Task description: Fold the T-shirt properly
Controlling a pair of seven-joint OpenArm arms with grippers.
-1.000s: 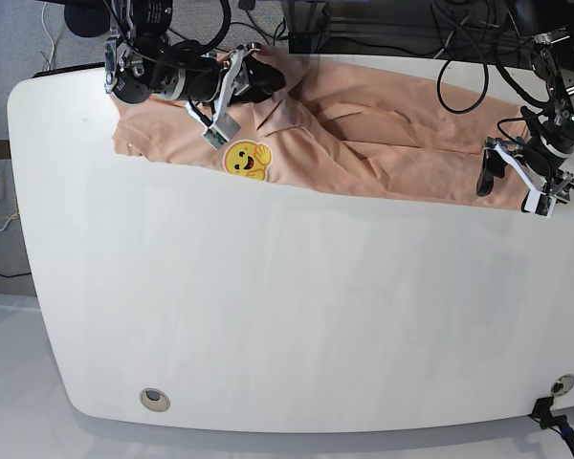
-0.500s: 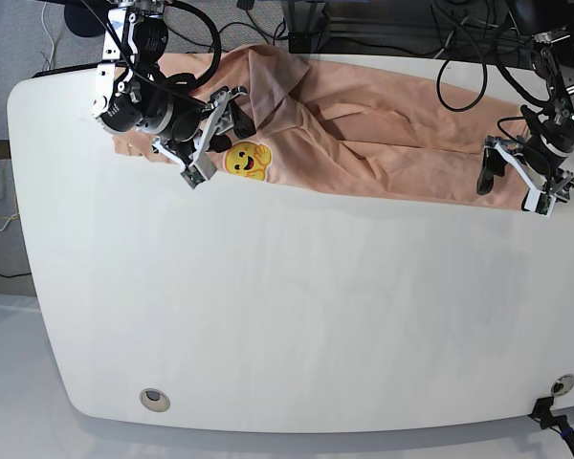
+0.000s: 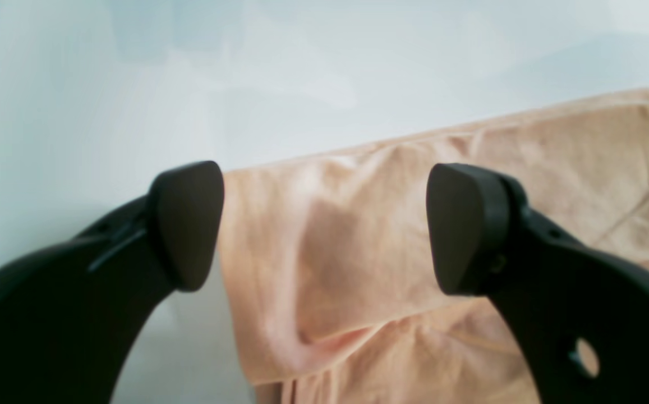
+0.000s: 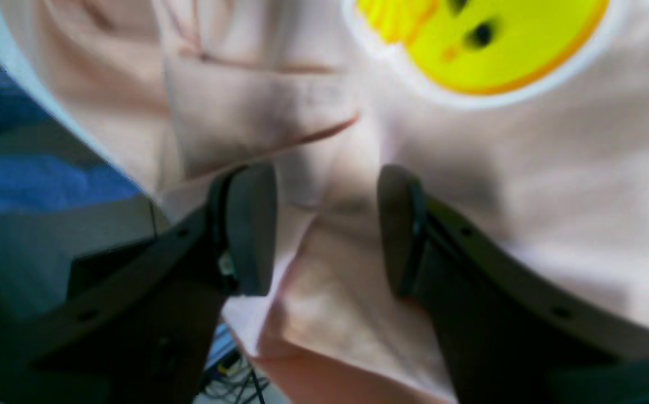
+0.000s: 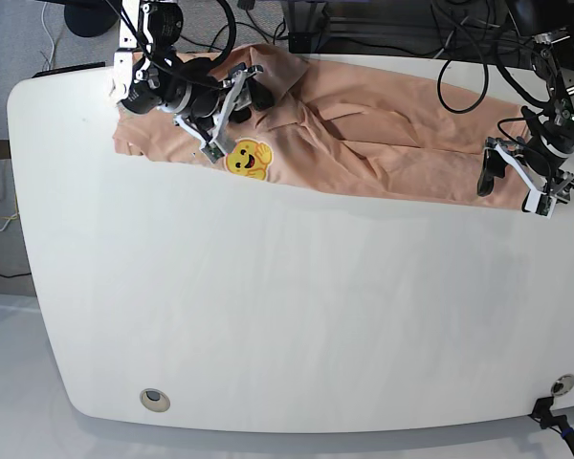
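T-shirt (image 5: 383, 143) lies bunched in a long band along the table's (image 5: 287, 316) far edge, smiley print (image 5: 247, 159) facing up. Over the last second the right gripper (image 5: 222, 122) swung out toward the near side of the collar end and has now come back just above the print; its jaws are spread with cloth between them but not pinched. The left gripper (image 5: 526, 182) has stayed at the hem end, jaws wide over the corner. No grasp is made yet, so folding has not really begun.
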